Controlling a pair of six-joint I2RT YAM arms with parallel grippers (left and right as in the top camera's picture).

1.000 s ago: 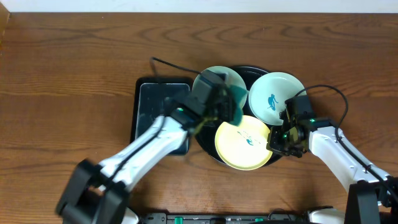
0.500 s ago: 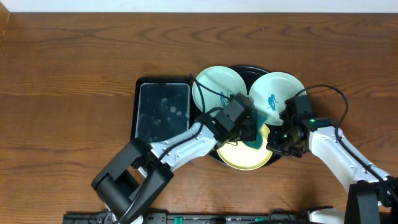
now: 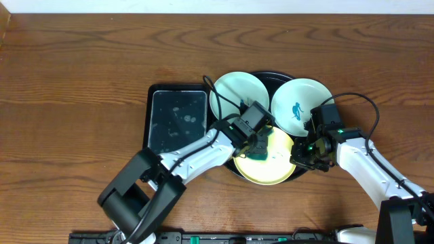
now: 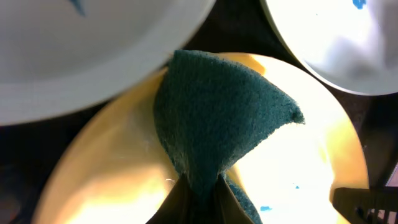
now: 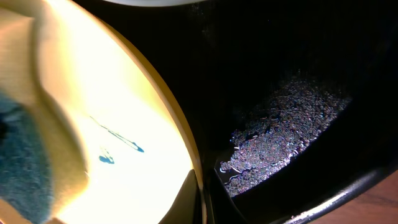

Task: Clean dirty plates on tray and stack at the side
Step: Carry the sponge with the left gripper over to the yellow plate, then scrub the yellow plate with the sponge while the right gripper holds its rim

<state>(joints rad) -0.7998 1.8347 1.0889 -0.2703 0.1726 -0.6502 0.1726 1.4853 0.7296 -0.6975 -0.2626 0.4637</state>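
Observation:
On the round black tray [image 3: 270, 76] lie three plates: a pale yellow plate [image 3: 279, 167] in front, a mint plate [image 3: 234, 91] at the back left, and a mint plate [image 3: 303, 102] with a teal squiggle at the back right. My left gripper [image 3: 257, 146] is shut on a dark green sponge [image 4: 217, 118] that presses on the yellow plate [image 4: 311, 168]. My right gripper [image 3: 299, 157] is shut on the yellow plate's right rim [image 5: 186, 155]. Small teal marks remain on the yellow plate [image 5: 112, 93] beside the sponge [image 5: 22, 165].
A rectangular black tray [image 3: 178, 122], wet on its surface, sits directly left of the round tray. Bare wooden table [image 3: 81, 81] surrounds both. Water droplets glisten on the round tray's floor [image 5: 286, 130] right of the yellow plate.
My left arm came down from over the back-left mint plate onto the yellow plate with the sponge, then slid it slightly left. The right arm has not moved.

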